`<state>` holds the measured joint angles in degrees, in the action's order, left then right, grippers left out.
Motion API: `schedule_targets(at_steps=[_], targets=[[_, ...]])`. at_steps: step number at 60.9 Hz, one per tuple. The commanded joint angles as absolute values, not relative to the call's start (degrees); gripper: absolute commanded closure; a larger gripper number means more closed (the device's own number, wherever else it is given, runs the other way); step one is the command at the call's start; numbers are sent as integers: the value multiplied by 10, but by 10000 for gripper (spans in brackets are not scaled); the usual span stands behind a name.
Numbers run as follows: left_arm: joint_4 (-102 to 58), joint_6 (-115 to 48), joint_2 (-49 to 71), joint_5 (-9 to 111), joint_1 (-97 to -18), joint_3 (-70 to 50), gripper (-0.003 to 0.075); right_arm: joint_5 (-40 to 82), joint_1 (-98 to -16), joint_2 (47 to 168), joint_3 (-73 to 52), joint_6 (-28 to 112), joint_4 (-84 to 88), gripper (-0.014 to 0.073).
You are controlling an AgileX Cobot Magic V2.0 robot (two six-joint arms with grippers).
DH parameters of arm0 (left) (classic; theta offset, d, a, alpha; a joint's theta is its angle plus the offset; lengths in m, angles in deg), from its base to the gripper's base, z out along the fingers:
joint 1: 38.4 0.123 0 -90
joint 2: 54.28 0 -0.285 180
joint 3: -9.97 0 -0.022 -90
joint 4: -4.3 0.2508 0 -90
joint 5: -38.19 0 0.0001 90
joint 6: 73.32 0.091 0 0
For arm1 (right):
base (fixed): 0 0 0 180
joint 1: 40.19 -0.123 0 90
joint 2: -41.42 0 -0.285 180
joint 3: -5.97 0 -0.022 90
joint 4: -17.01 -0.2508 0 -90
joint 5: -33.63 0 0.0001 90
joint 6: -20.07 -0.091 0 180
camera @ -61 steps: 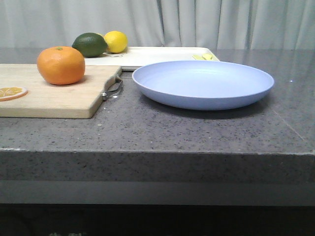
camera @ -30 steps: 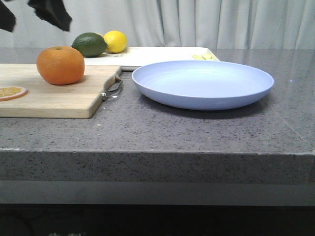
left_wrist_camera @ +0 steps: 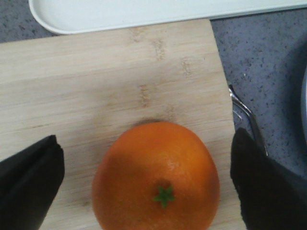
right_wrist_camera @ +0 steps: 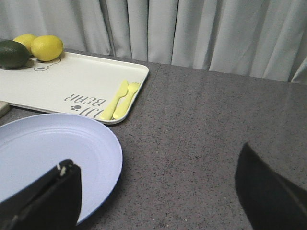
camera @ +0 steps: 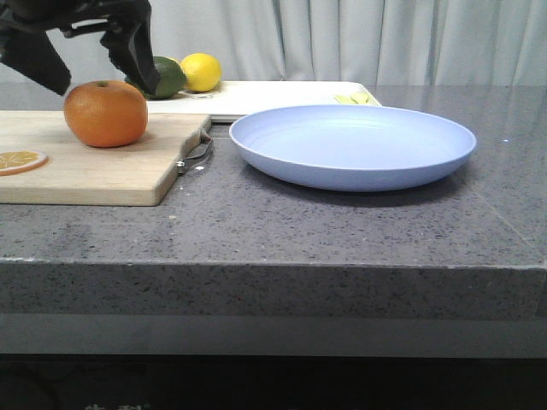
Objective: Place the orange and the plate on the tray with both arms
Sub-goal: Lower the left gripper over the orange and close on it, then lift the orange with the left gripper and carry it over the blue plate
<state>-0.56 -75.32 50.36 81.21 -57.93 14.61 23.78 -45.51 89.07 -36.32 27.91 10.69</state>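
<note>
Two tools, both spread wide, neither holding anything. Left tool (camera: 90, 47) hangs directly above the orange (camera: 106, 113), one finger on each side of it; in the left wrist view the fruit (left_wrist_camera: 156, 177) sits centred between the black fingers (left_wrist_camera: 29, 184), stem dimple facing up. So the orange lies straight below the left tool and the likely move is a plain vertical drop, no sideways correction that I can see. It's round, so no long axis to line up with.

Orange rests on the wooden cutting board (camera: 102, 166), on the left of the table (camera: 342, 231). Plate (camera: 352, 145) sits on the table just right of the board, with the right tool (right_wrist_camera: 158, 191) raised off to its right. Tray (camera: 282, 96) lies behind both, already carrying a lemon (camera: 201, 72) and a dark green fruit (camera: 167, 79) at its left end.

Left arm is nearer the orange, right arm nearer the plate.
</note>
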Motion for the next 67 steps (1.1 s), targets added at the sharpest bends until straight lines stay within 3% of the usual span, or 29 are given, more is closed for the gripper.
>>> schedule_targets(at_steps=[1, 23, 29, 45, 57, 67], targets=[[-17, -756, 486, 801, -588, 166, 37, 279, -453, 891, -341, 280, 105, -57], [-17, -756, 508, 819, -589, 168, 50, 279, -453, 891, -341, 280, 105, -57], [-17, -756, 508, 822, -589, 168, 128, 279, -453, 891, -341, 280, 105, -57], [-12, -756, 508, 824, -589, 175, 430, 279, -453, 891, -341, 280, 105, -57], [-13, -756, 503, 842, -598, 220, 455, 279, -453, 891, -341, 280, 105, -57], [-24, -756, 506, 828, -649, 262, 455, 279, -453, 891, -341, 280, 105, -57]])
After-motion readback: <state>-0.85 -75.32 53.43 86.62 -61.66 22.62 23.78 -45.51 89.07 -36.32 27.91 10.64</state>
